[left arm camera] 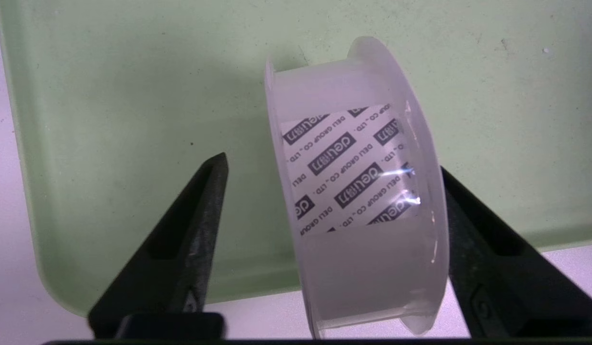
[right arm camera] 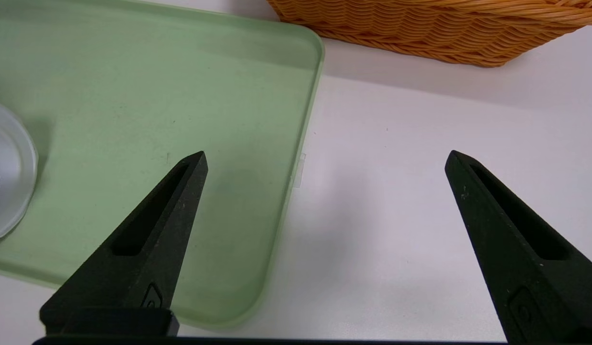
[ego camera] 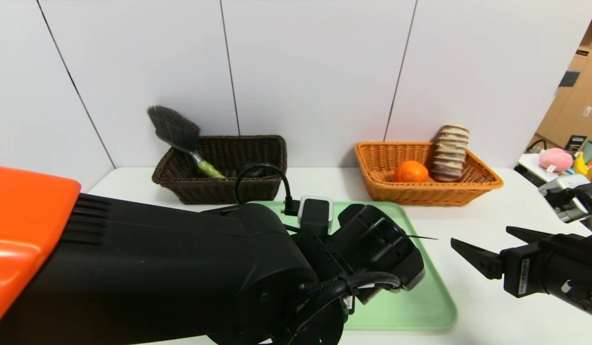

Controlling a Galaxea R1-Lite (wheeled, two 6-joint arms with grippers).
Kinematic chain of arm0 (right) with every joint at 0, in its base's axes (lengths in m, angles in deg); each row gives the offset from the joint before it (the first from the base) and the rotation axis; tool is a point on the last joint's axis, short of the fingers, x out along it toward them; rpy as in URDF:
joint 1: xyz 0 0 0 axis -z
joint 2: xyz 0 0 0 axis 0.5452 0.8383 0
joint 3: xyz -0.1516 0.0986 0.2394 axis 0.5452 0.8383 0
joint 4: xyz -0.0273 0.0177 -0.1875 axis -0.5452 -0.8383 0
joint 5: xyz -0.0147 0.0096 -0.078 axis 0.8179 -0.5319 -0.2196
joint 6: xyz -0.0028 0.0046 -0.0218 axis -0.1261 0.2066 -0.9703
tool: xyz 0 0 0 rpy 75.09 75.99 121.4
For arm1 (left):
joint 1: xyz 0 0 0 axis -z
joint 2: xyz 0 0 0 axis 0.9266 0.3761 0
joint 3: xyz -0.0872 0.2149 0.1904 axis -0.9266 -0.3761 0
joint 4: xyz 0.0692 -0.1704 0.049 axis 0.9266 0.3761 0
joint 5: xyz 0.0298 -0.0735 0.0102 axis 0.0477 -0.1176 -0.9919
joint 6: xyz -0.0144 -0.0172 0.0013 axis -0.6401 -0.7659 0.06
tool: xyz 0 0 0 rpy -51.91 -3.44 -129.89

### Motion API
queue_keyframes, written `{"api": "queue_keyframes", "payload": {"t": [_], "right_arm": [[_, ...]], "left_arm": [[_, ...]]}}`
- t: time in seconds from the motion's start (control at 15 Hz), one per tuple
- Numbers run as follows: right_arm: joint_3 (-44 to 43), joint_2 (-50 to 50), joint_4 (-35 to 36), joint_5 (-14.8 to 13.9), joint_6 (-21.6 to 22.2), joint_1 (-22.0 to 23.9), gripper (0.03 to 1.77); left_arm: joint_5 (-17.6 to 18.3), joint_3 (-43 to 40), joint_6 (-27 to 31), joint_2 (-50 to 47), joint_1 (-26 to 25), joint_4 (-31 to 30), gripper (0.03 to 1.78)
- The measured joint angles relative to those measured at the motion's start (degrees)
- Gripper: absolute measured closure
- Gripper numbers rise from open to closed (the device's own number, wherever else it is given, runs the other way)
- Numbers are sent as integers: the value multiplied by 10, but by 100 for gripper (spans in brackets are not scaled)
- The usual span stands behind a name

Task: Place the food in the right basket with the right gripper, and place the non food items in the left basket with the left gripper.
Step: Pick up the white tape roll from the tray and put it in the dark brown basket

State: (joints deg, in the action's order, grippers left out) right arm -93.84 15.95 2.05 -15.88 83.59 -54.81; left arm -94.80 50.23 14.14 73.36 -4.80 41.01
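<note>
Left wrist view: spool [left arm camera: 358, 191] (upright) near tray edge [left arm camera: 28, 191].

The white translucent plastic spool [left arm camera: 358, 191] stands on edge on the pale green plastic tray [left arm camera: 109, 96], filling most of the gap between the left gripper [left arm camera: 332, 165] fingers; free room remains on one side only. Right of the tray, bare white table [right arm camera: 396, 191] lies clear under the wide-spread right gripper [right arm camera: 324, 160]. At the back right, the orange-tan wicker basket [right arm camera: 420, 33] stands behind the tray.

Black arms [ego camera: 181, 268] — orange shoulder panel [ego camera: 23, 230], looping cable [ego camera: 262, 179], pointed black claws.
</note>
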Motion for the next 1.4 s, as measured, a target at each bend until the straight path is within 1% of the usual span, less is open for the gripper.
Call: {"api": "queue_keyframes", "payload": {"t": [0.2, 0.33, 0.4, 0.8, 1.0, 1.13, 1.2, 1.27, 1.4], "right_arm": [[0, -1, 0, 0, -1, 0, 9], [1, -1, 0, 0, -1, 0, 9], [1, -1, 0, 0, -1, 0, 9], [5, -1, 0, 0, -1, 0, 9], [7, 0, 1, 0, -1, 0, 9], [7, 0, 1, 0, -1, 0, 9], [7, 0, 0, 1, -1, 0, 9], [5, 0, 1, 0, -1, 0, 9], [4, 0, 8, 0, 0, 0, 9]], "left_arm": [[0, 2, -1, 0, 0, 0, 86], [0, 2, -1, 0, 0, 0, 105], [0, 3, -1, 0, 0, 0, 123], [0, 6, 2, -5, 0, -2, 123], [-2, 27, 10, -32, -14, 0, 123], [-14, 38, 37, -58, -34, -3, 123], [-28, 41, 61, -74, -51, -11, 123], [-36, 44, 89, -88, -70, -28, 123], [-40, 47, 155, -111, -115, -87, 123]]}}
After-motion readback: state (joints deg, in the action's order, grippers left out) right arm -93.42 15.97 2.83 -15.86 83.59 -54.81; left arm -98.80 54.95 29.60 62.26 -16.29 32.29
